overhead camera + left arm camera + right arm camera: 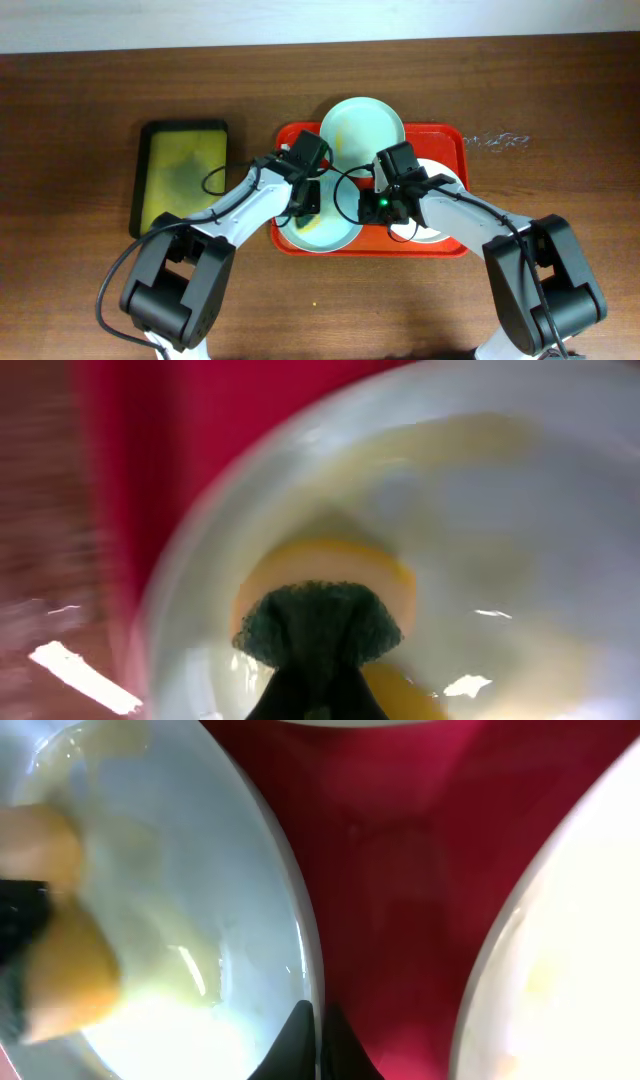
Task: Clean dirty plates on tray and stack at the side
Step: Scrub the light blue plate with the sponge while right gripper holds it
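Note:
The red-orange tray holds three plates. A mint plate lies at its far edge, a smeared mint plate at its front left, and a white plate at its right. My left gripper is shut on a yellow sponge with a green pad and presses it on the smeared plate. My right gripper is shut on that plate's right rim. The sponge and the white plate also show in the right wrist view.
A smaller black-rimmed yellow-green tray lies left of the red tray. Brown wooden table surrounds both. Red tray floor shows between the two front plates.

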You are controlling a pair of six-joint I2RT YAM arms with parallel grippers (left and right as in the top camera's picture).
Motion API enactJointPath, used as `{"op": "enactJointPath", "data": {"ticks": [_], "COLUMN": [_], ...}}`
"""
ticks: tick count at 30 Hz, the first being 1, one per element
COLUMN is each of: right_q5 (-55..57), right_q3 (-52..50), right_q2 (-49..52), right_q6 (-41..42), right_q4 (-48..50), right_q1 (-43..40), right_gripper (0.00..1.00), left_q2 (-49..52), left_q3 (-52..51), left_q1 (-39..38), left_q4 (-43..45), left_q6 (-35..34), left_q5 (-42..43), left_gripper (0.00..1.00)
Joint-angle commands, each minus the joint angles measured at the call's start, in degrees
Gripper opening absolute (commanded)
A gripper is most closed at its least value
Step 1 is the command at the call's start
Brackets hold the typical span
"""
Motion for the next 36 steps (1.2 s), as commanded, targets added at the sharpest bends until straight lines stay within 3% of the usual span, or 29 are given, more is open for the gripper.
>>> {"op": "enactJointPath", "data": {"ticks": [1, 5, 10, 17, 22, 24, 28, 31, 36], "right_q5": [-0.9, -0.9, -0.9, -0.9, -0.9, -0.9, -0.9, -0.9, -0.9], "right_q3": [-0.2, -0.2, -0.2, -0.2, -0.2, -0.2, -0.2, -0.2, -0.2], "right_q2": [-1.1, -1.1, -1.1, -1.1, -1.1, -1.1, -1.1, -1.1, -1.1], "right_q6": [-1.0, -1.0, -1.0, -1.0, -1.0, -1.0, -1.0, -1.0, -1.0], "right_q4": [-0.5, -0.5, -0.4, -0.2, -0.5, -0.4, -0.4, -0.2, -0.2], "right_q1": [0.3, 0.3, 0.3, 0.3, 0.3, 0.3, 0.3, 0.3, 0.3], "right_gripper": [0.04, 0.04, 0.04, 0.04, 0.04, 0.04, 0.04, 0.04, 0.04], "left_q2": [1.4, 1.3, 1.7, 7.5, 7.8, 6.6, 1.0, -1.3, 0.6], "left_q3": [2.8, 8.4, 8.4, 8.4, 8.4, 8.7, 8.9, 8.7, 5.4], "left_q1": [0.7, 0.7, 0.7, 0.4, 1.2, 2.5, 3.0, 2.8, -0.1], "left_q4": [-5.6, -8.2, -2.3, -0.5, -8.0, -10.0, -9.6, -7.2, -3.0], "left_q6": [1.0, 1.0, 0.9, -0.3, -0.3, -0.3, -0.3, -0.3, -0.4], "left_q5": [-13.5, -7.3, 16.0, 18.7, -6.3, -8.5, -4.2, 13.0, 17.3], "left_gripper": [0.00, 0.00, 0.00, 0.00, 0.00, 0.00, 0.00, 0.00, 0.00]}}
